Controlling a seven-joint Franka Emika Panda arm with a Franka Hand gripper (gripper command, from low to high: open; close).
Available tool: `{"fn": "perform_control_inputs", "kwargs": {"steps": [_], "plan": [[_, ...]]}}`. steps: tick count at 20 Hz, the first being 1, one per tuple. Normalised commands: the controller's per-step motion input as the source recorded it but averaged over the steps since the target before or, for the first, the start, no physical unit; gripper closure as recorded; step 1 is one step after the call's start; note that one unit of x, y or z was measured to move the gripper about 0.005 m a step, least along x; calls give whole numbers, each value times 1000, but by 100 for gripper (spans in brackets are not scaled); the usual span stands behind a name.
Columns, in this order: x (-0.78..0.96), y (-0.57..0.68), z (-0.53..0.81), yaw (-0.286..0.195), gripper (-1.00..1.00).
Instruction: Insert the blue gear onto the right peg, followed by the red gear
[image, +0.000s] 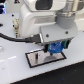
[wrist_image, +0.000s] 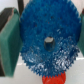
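Observation:
The blue gear (wrist_image: 42, 30) fills most of the wrist view, a toothed bright blue disc with a small centre hole. My gripper (wrist_image: 45, 44) is shut on it, with green finger pads (wrist_image: 9, 42) pressed against its rim on both sides. In the exterior view the blue gear (image: 55, 48) hangs in the gripper (image: 55, 49) just above the black-rimmed grey plate (image: 37, 61). Part of the red gear (wrist_image: 52, 80) peeks out beyond the blue gear's rim in the wrist view. I cannot make out the right peg; the arm and gear cover that area.
The white arm body (image: 45, 20) takes up the upper half of the exterior view. A black cable (image: 15, 37) runs from the exterior view's left into the wrist. The plate lies on a white table (image: 15, 70).

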Motion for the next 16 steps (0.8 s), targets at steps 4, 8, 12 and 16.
{"fn": "perform_control_inputs", "kwargs": {"steps": [4, 8, 12, 16], "plan": [[160, -147, -149, 0, 100], [121, -30, -1, 0, 100], [53, 0, 15, 0, 100], [18, -15, 219, 0, 100]]}}
